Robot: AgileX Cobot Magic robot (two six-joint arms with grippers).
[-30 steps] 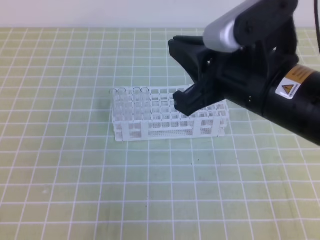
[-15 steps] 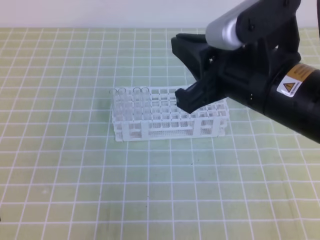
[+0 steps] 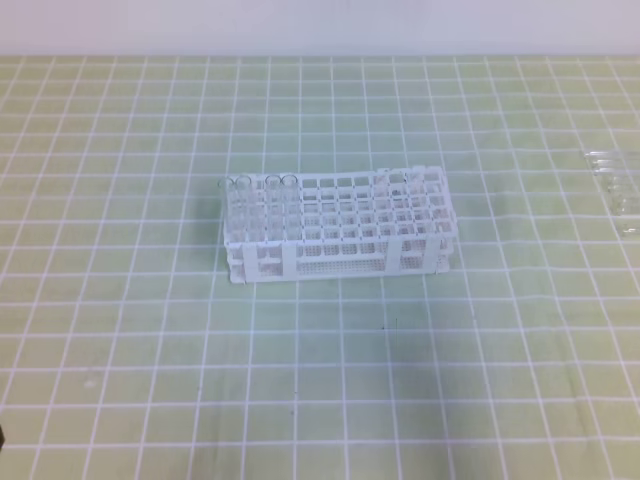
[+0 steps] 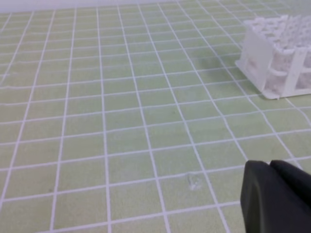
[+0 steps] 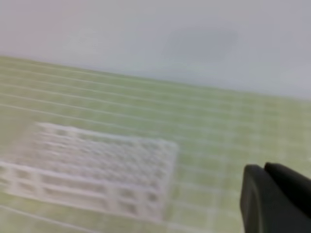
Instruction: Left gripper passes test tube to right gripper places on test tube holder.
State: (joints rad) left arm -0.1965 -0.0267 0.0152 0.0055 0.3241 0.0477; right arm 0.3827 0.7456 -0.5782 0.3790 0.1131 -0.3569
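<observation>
The white test tube holder [image 3: 338,228] is seen standing on the green mat [image 3: 150,350] with white grid lines, near the middle of the high view. About 4 clear tubes [image 3: 262,205] are stood upright in its left end. 1 more faint clear tube, the test tube [image 3: 398,182], can just be made out in a hole near the back right corner of the holder. A few more clear tubes [image 3: 618,180] are laid flat on the mat at the far right edge, well apart from the holder.

Only a small dark tip of the left gripper is seen in the high view, at the lower left edge. The left gripper [image 4: 272,170] is seen in its own camera, low over the mat, with its jaws pressed together and nothing between them. The right gripper [image 5: 266,171] is seen in its own blurred camera, jaws pressed together too, with nothing held.
</observation>
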